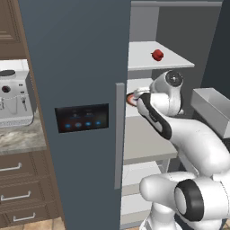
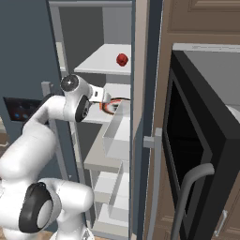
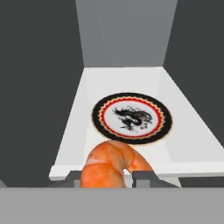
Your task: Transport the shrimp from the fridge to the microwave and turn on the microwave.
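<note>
My gripper (image 3: 107, 178) pinches the shrimp (image 3: 113, 166) just above the fridge (image 1: 81, 67) shelf, near a red-rimmed dish (image 3: 131, 118).

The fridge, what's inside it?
Inside the fridge: a red fruit on the upper shelf, a patterned plate below, and the shrimp between the gripper fingertips. Lower shelves are partly hidden.
</note>
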You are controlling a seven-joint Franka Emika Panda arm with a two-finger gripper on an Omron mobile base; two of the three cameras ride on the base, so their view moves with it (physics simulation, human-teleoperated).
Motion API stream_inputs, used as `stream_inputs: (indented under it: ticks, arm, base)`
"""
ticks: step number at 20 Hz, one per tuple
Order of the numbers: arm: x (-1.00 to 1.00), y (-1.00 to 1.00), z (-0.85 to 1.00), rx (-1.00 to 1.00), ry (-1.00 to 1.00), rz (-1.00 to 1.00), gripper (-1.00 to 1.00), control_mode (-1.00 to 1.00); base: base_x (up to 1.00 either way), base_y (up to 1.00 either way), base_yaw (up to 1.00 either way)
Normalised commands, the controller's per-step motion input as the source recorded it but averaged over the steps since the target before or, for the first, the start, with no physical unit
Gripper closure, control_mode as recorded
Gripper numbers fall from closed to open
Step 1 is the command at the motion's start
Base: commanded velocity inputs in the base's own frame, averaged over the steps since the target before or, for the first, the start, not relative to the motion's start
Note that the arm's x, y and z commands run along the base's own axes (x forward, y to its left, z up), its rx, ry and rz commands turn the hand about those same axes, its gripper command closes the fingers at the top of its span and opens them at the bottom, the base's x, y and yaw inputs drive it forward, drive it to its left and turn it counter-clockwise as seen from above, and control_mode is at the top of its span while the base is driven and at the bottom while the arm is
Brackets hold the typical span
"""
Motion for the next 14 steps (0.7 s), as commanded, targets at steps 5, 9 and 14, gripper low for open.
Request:
stream_inputs:
  ticks: [5,9,14]
  arm:
    - [-0.55,0.04,0.30,0.00,0.00,0.01,1.00,-1.00]
    - [-0.57,0.01,0.25,0.00,0.00,0.00,1.00,-1.00]
    - [-0.54,0.06,0.23,0.00,0.00,0.00,1.00,-1.00]
  base:
    - [0.00,0.00,0.00]
    - [0.00,0.00,0.00]
    - [0.00,0.00,0.00]
